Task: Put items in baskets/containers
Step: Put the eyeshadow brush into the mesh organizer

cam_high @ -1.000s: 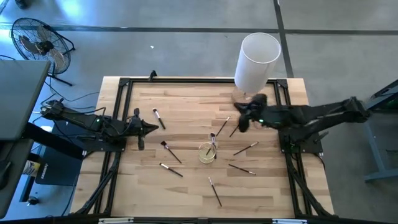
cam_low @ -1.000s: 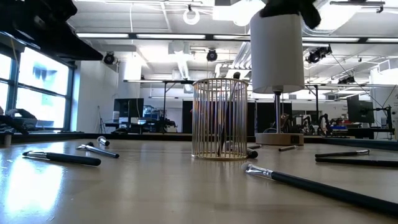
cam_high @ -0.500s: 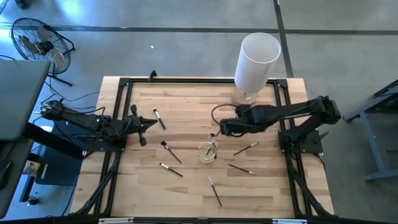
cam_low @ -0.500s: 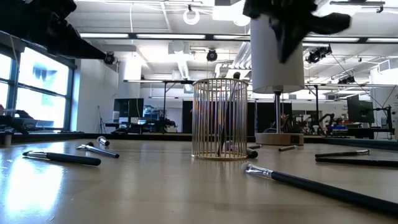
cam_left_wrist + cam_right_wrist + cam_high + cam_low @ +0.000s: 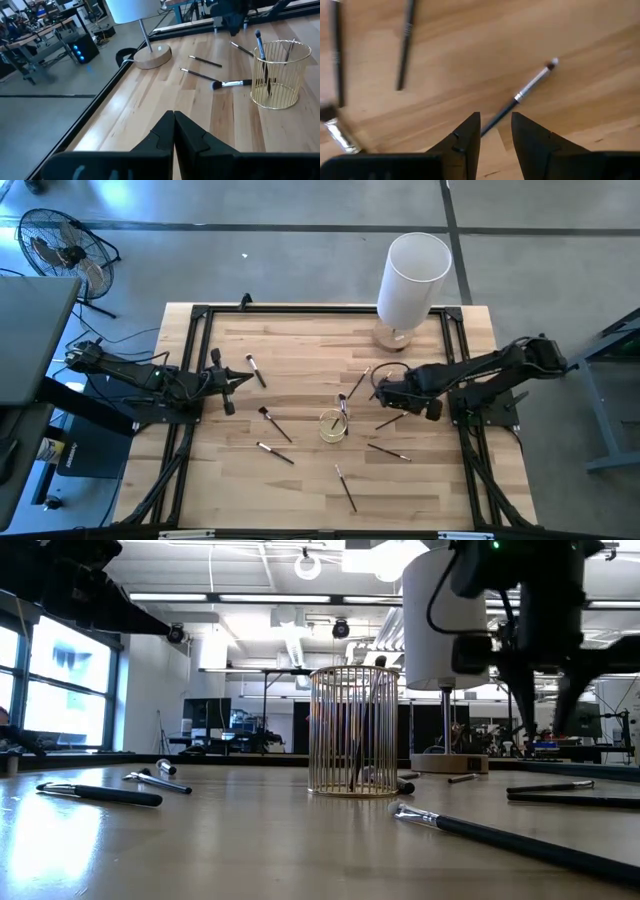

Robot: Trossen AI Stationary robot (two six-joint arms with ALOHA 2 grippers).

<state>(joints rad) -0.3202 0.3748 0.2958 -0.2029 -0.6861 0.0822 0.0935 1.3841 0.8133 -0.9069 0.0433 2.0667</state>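
- Right wrist view: the right gripper (image 5: 495, 132) is held low over the table (image 5: 300, 480) with jaws parted, empty, straddling the handle of a thin brush (image 5: 525, 91) with a dark handle, silver ferrule and small tip.
- A straight descent, centred on the handle, should be made before closing.
- The wire cup (image 5: 333, 425) stands near mid-table, a few brushes inside.
- The left gripper (image 5: 240, 383) waits clenched at the left edge.
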